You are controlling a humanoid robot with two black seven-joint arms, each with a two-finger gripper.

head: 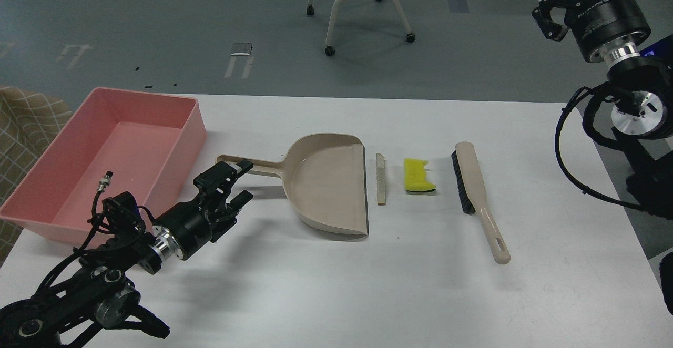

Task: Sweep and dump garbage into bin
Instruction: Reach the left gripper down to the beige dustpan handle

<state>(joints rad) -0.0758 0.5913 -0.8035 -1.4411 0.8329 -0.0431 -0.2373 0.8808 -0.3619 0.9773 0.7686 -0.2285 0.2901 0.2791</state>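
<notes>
Looking down at a white worktop (399,295) set on a grey floor (157,22), I see a white wheeled chair (363,1) standing beyond the far edge and a checked cloth (26,122) at the left border. The pink bin (173,143) sits at the worktop's far left corner. Right of it, in a row, lie the beige dustpan (326,185), the whitish slice (380,178) just beside the pan's straight lip, then the yellow sponge piece (418,175), then the brush (476,195) with its bristles facing the sponge. Both scraps of garbage are on the worktop between pan and brush, touching neither.

My left gripper (239,182) has its fingers spread, one at the dustpan's handle end, the other below it; whether it touches the handle I cannot tell. My right gripper (547,14) hangs high at the upper right, off the worktop, open and empty. The right arm is cut off by the frame edge
</notes>
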